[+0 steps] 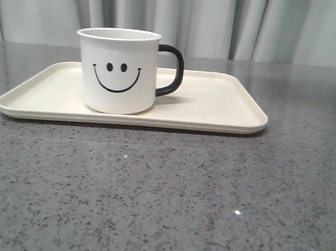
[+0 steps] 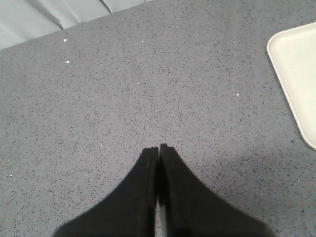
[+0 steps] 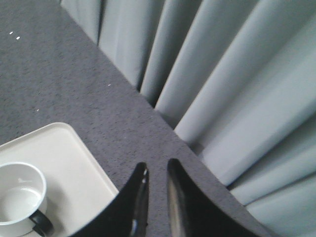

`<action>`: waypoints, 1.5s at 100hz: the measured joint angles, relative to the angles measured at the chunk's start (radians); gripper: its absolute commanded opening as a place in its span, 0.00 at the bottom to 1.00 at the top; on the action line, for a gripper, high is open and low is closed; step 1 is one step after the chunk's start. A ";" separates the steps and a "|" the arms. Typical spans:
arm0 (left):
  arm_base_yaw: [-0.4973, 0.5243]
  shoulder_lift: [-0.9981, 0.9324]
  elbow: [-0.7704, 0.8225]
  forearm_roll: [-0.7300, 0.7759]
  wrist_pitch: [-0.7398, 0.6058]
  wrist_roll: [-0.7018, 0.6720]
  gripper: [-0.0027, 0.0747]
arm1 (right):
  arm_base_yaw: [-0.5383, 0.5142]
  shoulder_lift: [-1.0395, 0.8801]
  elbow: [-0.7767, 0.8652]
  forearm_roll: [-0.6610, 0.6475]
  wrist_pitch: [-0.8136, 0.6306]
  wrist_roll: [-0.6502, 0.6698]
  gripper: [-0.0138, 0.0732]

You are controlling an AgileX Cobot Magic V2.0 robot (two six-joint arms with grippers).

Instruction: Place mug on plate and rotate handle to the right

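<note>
While mug (image 1: 117, 71) stands on plate (image 1: 227, 110), left gripper (image 2: 158, 148) closed and empty, right gripper (image 3: 157, 170) seemingly slightly parted, empty

We counted one mug (image 1: 117, 69), white with a single black smiley face, and one black handle (image 1: 171, 71) on it. There was one cream plate (image 1: 216, 106) under it. One grey speckled table (image 1: 162, 195) carried everything, and one pleated curtain (image 1: 251, 24) hung behind. We counted two grippers: the left gripper (image 2: 158, 148) and the right gripper (image 3: 157, 168), each with two black fingers.
</note>
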 measured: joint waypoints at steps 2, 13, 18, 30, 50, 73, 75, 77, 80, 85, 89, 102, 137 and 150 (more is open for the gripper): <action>0.000 0.000 0.000 0.000 -0.001 0.000 0.01 | -0.018 -0.009 0.000 0.009 0.000 0.003 0.30; 0.000 0.000 0.000 0.000 -0.006 0.000 0.01 | -0.122 -0.083 0.004 0.053 -0.009 0.015 0.30; 0.000 0.000 0.000 0.000 -0.006 0.000 0.01 | -0.158 -0.111 0.021 0.072 -0.026 0.017 0.30; 0.000 0.000 0.000 0.000 -0.008 0.000 0.01 | -0.248 -0.196 0.083 0.095 -0.082 0.025 0.30; 0.000 0.000 0.000 0.000 -0.010 0.000 0.01 | -0.364 -0.357 0.313 0.099 -0.208 0.040 0.30; 0.000 0.000 0.000 0.000 -0.013 0.000 0.01 | -0.450 -0.600 0.677 0.101 -0.378 0.052 0.25; 0.000 0.000 0.000 0.000 -0.015 0.000 0.01 | -0.452 -0.623 0.713 0.101 -0.396 0.053 0.24; 0.000 0.000 0.000 0.000 -0.014 0.000 0.01 | -0.455 -0.646 0.748 0.101 -0.412 0.052 0.22; 0.000 0.000 0.000 0.000 -0.019 0.000 0.01 | -0.456 -0.676 0.794 0.101 -0.433 0.054 0.19; 0.000 0.000 0.000 -0.001 -0.026 0.000 0.01 | -0.460 -0.727 0.871 0.101 -0.463 0.054 0.15; 0.000 0.000 0.000 -0.006 -0.032 0.000 0.01 | -0.462 -0.768 0.934 0.101 -0.482 0.057 0.11; 0.000 0.000 0.018 -0.018 -0.057 0.000 0.01 | -0.462 -0.877 1.112 0.101 -0.529 0.057 0.02; 0.000 0.000 0.143 -0.051 -0.134 0.000 0.01 | -0.449 -1.098 1.421 0.101 -0.678 0.061 0.02; 0.000 0.000 0.171 -0.080 -0.165 0.000 0.01 | -0.427 -1.117 1.462 0.085 -0.681 0.061 0.02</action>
